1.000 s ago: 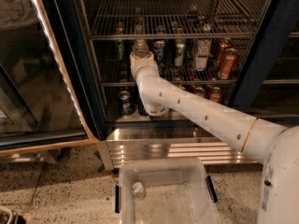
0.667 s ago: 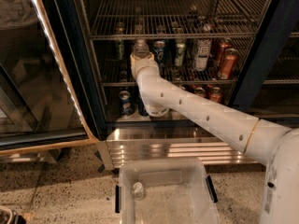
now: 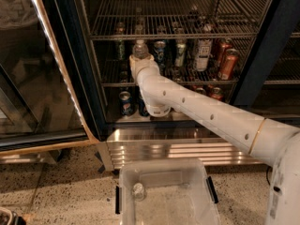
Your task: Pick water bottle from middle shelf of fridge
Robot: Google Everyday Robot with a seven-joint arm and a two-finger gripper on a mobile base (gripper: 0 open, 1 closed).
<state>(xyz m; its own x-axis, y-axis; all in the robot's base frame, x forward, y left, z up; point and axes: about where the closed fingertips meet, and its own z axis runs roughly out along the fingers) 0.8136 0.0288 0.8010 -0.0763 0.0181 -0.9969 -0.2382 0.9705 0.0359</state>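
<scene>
I've got the fridge [image 3: 70, 55] filling the upper view from 10 round to 2 o'clock. Its glass door [image 3: 28, 83] is swung wide open at 9 o'clock. The white arm [image 3: 211, 116] comes in from 4 o'clock and reaches up and leftward past the ribbed steel strip [image 3: 187, 146] at the fridge's foot, into the cabinet. At 6 o'clock there's a clear plastic bin [image 3: 161, 162] over the speckled floor [image 3: 56, 186].

Inside, the middle shelf [image 3: 112, 75] runs across at mid-height. The end effector [image 3: 140, 61] is over the left part of that shelf, at about 11 o'clock from the centre of my view. I'm looking at its back, with the wrist in the way, so I cannot tell whether it is clenched or released.

The water bottle [image 3: 139, 47] stands upright on the middle shelf, right at the end effector. Only its ribbed top and cap show, at 12 o'clock from the wrist. From here they look to be touching.

At 3 o'clock from the bottle, a row of tall cans runs along the same shelf. It includes a white can [image 3: 202, 54], and two copper-red cans [image 3: 228, 63] sit at the far right. Below the shelf, at 7 o'clock from the wrist, there's a short blue can [image 3: 125, 102].
</scene>
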